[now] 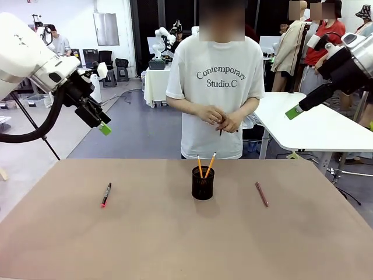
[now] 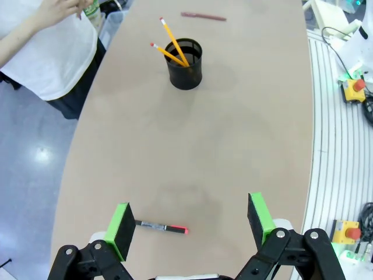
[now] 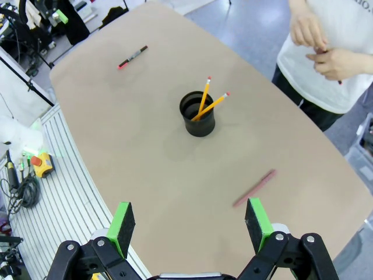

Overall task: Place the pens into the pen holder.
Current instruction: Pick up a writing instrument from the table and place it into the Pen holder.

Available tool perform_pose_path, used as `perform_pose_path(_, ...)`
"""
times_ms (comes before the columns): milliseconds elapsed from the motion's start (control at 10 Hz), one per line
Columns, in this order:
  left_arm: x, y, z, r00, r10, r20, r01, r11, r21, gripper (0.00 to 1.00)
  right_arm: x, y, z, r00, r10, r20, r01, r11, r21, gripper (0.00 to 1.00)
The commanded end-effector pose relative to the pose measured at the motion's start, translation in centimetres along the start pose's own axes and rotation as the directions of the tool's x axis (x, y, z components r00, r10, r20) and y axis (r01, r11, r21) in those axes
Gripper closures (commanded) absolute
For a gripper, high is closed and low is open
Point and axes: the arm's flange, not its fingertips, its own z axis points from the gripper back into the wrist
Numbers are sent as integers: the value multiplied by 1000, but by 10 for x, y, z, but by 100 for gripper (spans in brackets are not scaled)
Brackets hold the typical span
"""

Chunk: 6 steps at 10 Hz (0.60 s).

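The pen holder (image 1: 203, 185), a small black mesh cup, stands upright near the middle of the worktop (image 1: 175, 245), slightly towards the far side. Two orange-yellow pencils (image 1: 210, 165) stand in it, leaning apart with their upper ends well above the rim. A black marker (image 1: 106, 194) with a red end lies flat on the worktop, well apart from the holder on the robot's left, its red end pointing to the near side. A brownish-pink pen (image 1: 261, 194) lies flat on the robot's right, nearer to the holder than the marker is but clear of it. At the far edge a person in a white T-shirt stands with both hands (image 1: 220, 118) together at waist height, holding a thin dark item that may be another pen, though it is too small to tell. The left pincer (image 2: 191, 224) hangs raised over the left part of the worktop, its jaws spread wide and holding nothing; in the left wrist view the marker lies on the worktop far below, between the green pads and closer to one of them. The right pincer (image 3: 189, 224) is raised on the right side, likewise wide apart and empty, with the pink pen on the worktop beyond its pads.
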Motion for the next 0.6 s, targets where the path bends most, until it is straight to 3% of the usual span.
perform_pose_path(0,1,1,3,1000,-5,-14,5,1000,2,0,0,1,0,1000,2,17,-3,1000,15,0)
perform_pose_path(500,1,1,3,1000,-5,-14,5,1000,2,0,0,1,0,1000,2,17,-3,1000,15,0)
